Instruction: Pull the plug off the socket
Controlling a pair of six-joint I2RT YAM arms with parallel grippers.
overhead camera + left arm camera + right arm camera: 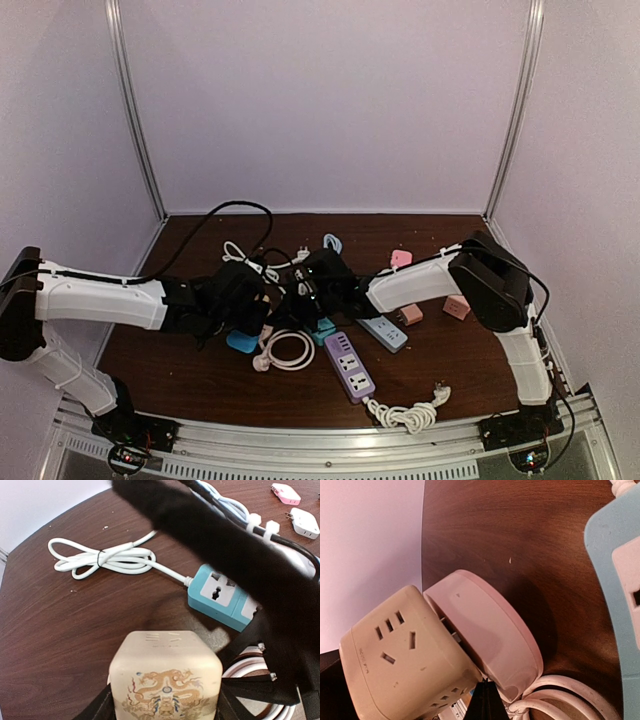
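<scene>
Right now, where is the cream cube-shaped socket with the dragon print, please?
Left wrist view, bottom centre: the cream cube-shaped socket sits in the left gripper, near the teal power strip.

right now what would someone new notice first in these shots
The cream cube socket with its gold dragon print fills the bottom of the left wrist view, clamped in the left gripper. In the right wrist view a pink round plug sits tilted, half out of one face of it, with metal prongs showing in the gap. Behind, a teal power strip lies on the dark wooden table.
</scene>
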